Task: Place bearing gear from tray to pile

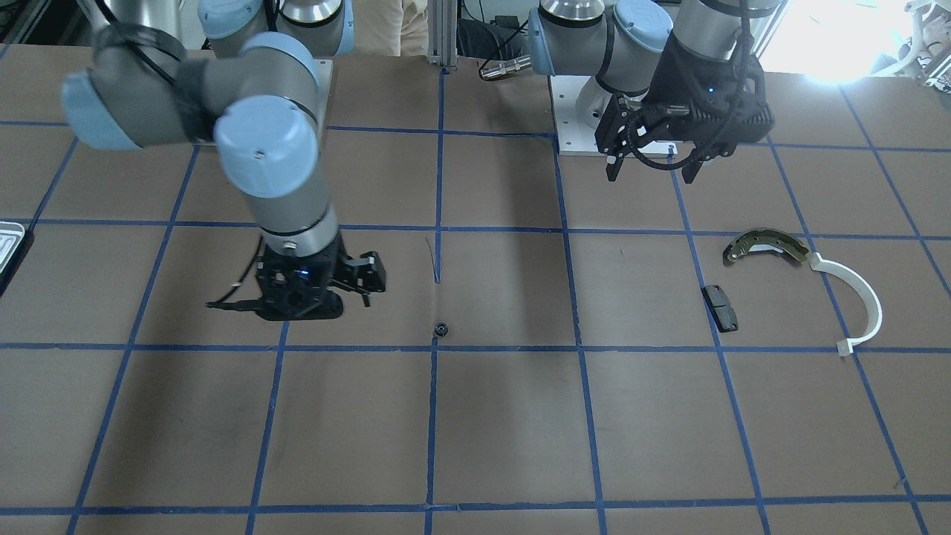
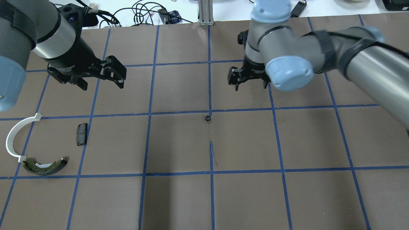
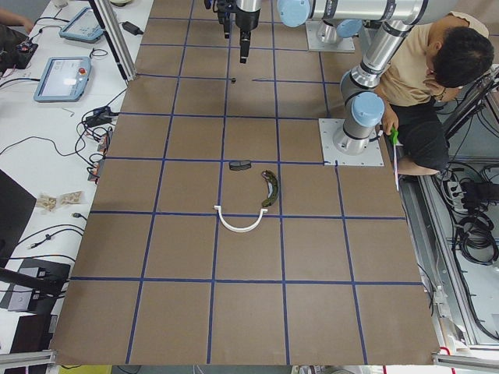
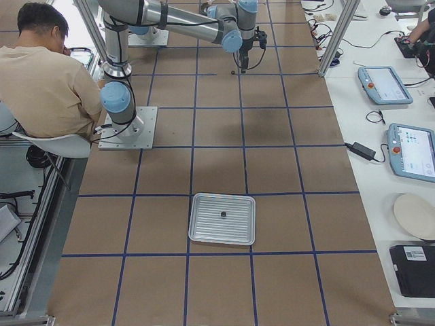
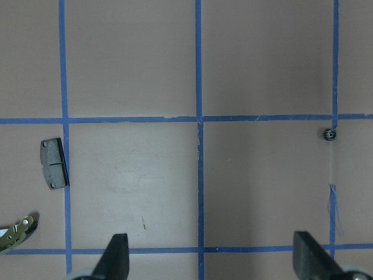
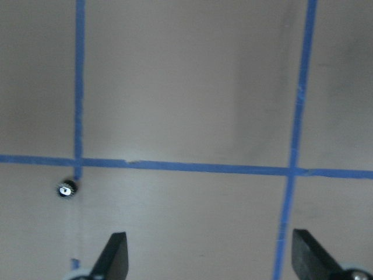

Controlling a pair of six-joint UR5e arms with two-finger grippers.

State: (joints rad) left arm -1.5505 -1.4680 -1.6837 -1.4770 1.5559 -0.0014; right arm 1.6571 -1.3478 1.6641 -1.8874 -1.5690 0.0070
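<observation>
The bearing gear [image 1: 441, 328], small and black, lies on the brown table at a blue tape crossing; it also shows in the overhead view [image 2: 208, 118], the left wrist view [image 5: 330, 134] and the right wrist view [image 6: 67, 189]. My right gripper [image 2: 250, 87] hangs open and empty just beyond it, jaws apart [image 6: 211, 259]. My left gripper [image 2: 102, 86] is open and empty, above the table beyond the pile. The pile holds an olive brake shoe [image 2: 44, 166], a white arc [image 2: 12, 137] and a black pad [image 2: 81, 134]. The ridged tray [image 4: 204, 238] holds one small dark part.
The tray's corner shows at the left edge of the front-facing view [image 1: 9, 241]. A seated operator [image 4: 47, 75] is beside the robot's base. Tablets and cables lie on the white bench [image 4: 401, 136] along the table's far side.
</observation>
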